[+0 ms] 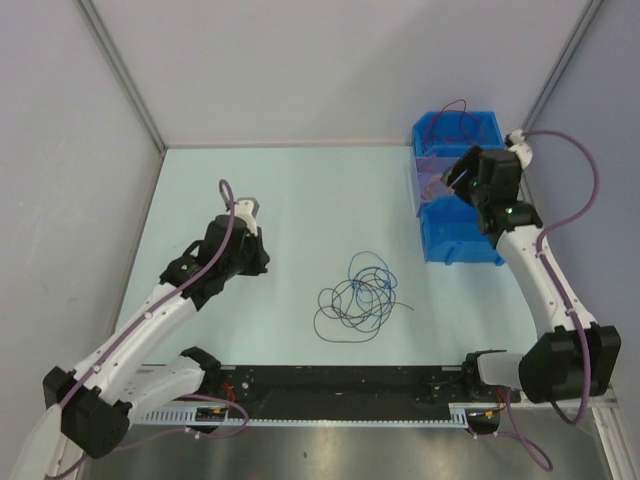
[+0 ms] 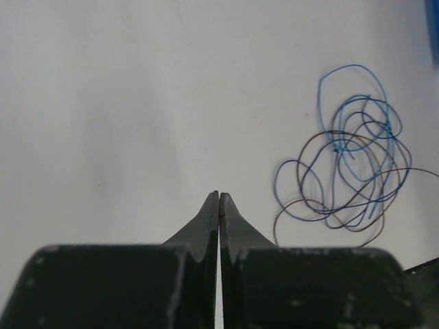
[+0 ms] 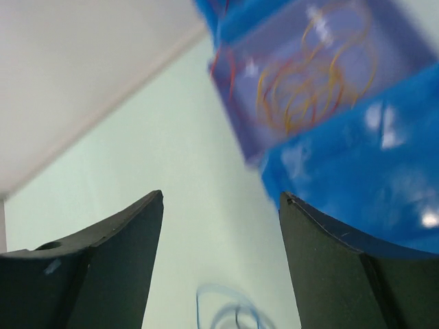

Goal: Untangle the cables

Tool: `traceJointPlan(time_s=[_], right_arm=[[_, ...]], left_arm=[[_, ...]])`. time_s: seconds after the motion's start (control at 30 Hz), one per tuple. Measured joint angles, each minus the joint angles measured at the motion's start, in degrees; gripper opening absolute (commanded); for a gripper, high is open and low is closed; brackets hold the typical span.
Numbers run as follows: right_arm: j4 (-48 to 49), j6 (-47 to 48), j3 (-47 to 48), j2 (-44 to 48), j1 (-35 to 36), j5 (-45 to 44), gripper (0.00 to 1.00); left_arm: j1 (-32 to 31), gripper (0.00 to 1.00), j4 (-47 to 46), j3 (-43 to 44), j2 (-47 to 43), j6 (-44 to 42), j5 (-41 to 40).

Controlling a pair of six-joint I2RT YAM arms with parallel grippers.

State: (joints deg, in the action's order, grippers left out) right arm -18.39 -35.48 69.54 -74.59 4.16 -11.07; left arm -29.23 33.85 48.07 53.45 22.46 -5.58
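no readable text, labels or numbers

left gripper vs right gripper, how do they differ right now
The left gripper is shut, jaws pressed together; the right gripper is open, jaws apart. The left gripper is near the blue and black cable tangle; the right gripper is at the see-through tray with orange cables inside. Neither holds anything.

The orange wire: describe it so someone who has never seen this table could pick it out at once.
Look to the far right corner of the table, where blue bins stand. In the see-through tray between them, the orange wire lies in loose loops. It is the only orange one; the tangle in mid-table is blue and dark.
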Motion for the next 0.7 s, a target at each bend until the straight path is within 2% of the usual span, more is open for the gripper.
traceJointPlan(time_s=[0.17, 0.3, 0.33, 0.47, 0.7], right_arm=[[-4.35, -1.81, -11.08, 6.84, 7.69, 3.91, 0.71], [-4.61, -2.01, -15.50, 7.37, 13.35, 6.36, 0.69], [-4.52, -1.88, -15.82, 6.47, 14.80, 7.63, 0.65], [-1.81, -0.28, -15.82, -0.24, 18.03, 13.33, 0.60], [1.03, 3.56, -14.75, -17.22, 18.82, 20.81, 0.57]], left_arm=[[-5.64, 0.00, -6.88, 0.87, 9.22, 2.64, 2.38], [-8.92, 0.00, -10.88, 5.38, 20.04, 3.85, 4.48], [-9.25, 0.00, -11.82, 6.21, 21.90, 4.17, 4.87], [-10.25, 0.00, -14.93, 7.52, 26.10, 5.64, 6.51], [-10.67, 0.00, -17.59, 6.88, 26.53, 7.58, 6.88]])
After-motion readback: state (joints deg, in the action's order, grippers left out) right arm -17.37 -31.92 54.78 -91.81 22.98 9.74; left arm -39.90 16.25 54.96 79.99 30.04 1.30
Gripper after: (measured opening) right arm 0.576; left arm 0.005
